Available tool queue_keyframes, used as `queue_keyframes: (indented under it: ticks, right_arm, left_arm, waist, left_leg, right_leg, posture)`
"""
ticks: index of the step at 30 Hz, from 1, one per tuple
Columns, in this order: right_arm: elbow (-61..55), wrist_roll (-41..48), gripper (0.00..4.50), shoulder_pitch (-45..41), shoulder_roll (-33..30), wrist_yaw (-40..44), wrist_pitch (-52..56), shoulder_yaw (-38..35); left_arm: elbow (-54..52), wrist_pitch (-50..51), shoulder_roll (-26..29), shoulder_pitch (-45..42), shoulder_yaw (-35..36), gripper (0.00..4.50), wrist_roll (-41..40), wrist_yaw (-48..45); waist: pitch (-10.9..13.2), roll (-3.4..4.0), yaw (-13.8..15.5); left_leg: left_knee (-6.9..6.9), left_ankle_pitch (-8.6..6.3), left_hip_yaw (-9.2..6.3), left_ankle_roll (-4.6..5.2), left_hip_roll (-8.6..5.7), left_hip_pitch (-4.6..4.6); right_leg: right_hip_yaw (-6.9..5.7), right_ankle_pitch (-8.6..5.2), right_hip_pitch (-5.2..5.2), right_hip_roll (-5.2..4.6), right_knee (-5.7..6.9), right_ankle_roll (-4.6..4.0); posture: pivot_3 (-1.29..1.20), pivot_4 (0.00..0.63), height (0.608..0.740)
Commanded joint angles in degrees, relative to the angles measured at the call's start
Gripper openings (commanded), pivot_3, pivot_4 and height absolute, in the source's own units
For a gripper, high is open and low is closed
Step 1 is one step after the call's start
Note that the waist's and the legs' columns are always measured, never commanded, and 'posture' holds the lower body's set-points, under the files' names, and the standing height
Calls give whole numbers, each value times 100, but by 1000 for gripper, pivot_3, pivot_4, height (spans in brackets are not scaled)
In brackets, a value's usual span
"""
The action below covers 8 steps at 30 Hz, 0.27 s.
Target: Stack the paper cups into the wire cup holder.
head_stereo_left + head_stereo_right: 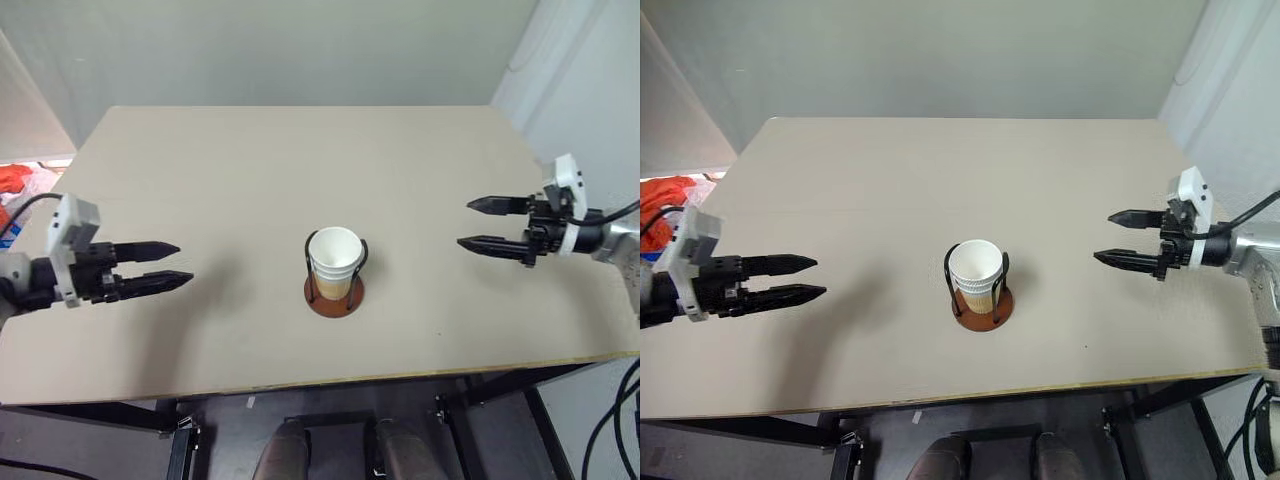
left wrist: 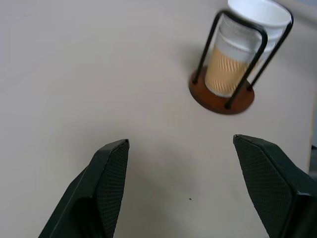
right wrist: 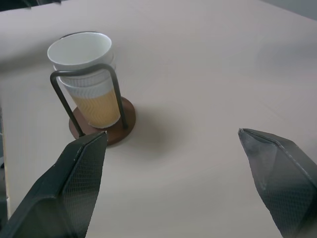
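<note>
left gripper (image 1: 170,266): near-left of the worktop, hovering off the surface, fingers apart, nothing between them. Points in toward the middle.
right gripper (image 1: 494,223): opposite side, a little farther back, also off the surface. Jaws spread wide, empty, aimed at the middle too.
worktop (image 1: 260,160): plain beige board, no loose cups on it that I can see.
wire cup holder (image 1: 335,293): about mid-worktop, between the two grippers and well apart from both. Reddish-brown disc base flat on the surface, dark wire loops upright.
paper cups (image 1: 335,258): nested inside the holder, standing upright between the loops, top white rim poking just above the wire. Wrist views show stacked rims and a tan ribbed wall below; looks like three, but the exact count of rims is hard to make out.
step: judging by the layout, stacking is done. Cups are in, both grippers free and clear of the holder.
next move: probably nothing more than pulling the arms back to rest, keeping wide of the wire loops so the stack isn't tipped. If a rim sits proud, a light press from above would seat it.
risk: low; the only hazard is clipping the holder on the way out.
</note>
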Motion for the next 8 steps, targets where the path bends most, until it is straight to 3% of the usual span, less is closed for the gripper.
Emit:
queue_keyframes:
  ticks: [1,8]
  right_arm:
    - [80,-90,4500,-211,31,137,-112,-34]
    - [137,-204,4500,-256,82,245,-136,-65]
  left_arm:
    - [-347,164,-103,74,366,3664,-4,161]
    - [-550,400,-278,52,440,3664,56,299]
  waist:
    - [0,0,-15]
    - [0,0,-58]
  left_leg:
    - [0,2,0,-2,-1,4]
    - [-2,7,1,-8,3,20]
  right_leg:
    - [0,-1,1,0,1,-6]
    - [4,5,1,8,10,-21]
  posture:
    - [0,150,740]
    - [0,150,740]
